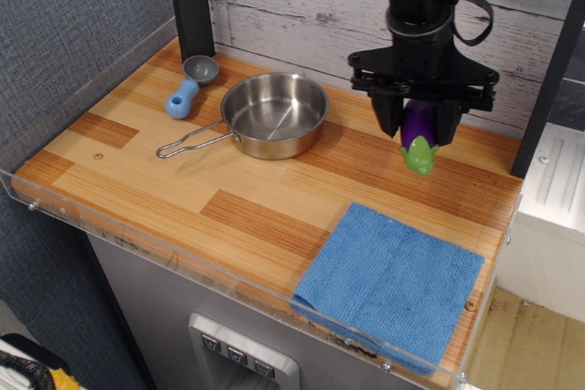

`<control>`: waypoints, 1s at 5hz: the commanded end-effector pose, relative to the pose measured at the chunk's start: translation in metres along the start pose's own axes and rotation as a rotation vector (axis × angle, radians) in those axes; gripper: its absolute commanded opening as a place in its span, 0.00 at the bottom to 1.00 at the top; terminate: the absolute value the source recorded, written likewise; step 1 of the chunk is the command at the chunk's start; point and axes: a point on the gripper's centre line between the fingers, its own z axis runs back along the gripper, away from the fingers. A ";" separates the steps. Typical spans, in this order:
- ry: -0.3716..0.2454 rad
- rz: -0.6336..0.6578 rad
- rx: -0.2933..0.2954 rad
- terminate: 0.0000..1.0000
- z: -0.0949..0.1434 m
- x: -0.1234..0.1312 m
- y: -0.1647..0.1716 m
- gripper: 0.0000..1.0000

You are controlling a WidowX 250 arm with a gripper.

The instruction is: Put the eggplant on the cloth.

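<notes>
Most of eggplant showing between 2 black fingers; rear purple end lost between them, arm top cut off by frame edge. Gripper clamped on eggplant, held above counter, clear of surface. Long axis near level, green stem cap pointing to front. Cloth flat at front right corner, well apart from eggplant.
</notes>
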 end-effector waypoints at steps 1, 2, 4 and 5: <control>-0.021 -0.082 -0.025 0.00 0.022 -0.043 -0.011 0.00; 0.012 -0.129 -0.039 0.00 0.012 -0.065 -0.014 0.00; 0.047 -0.161 -0.011 0.00 0.002 -0.079 -0.021 0.00; 0.044 -0.159 -0.008 0.00 0.003 -0.079 -0.020 0.00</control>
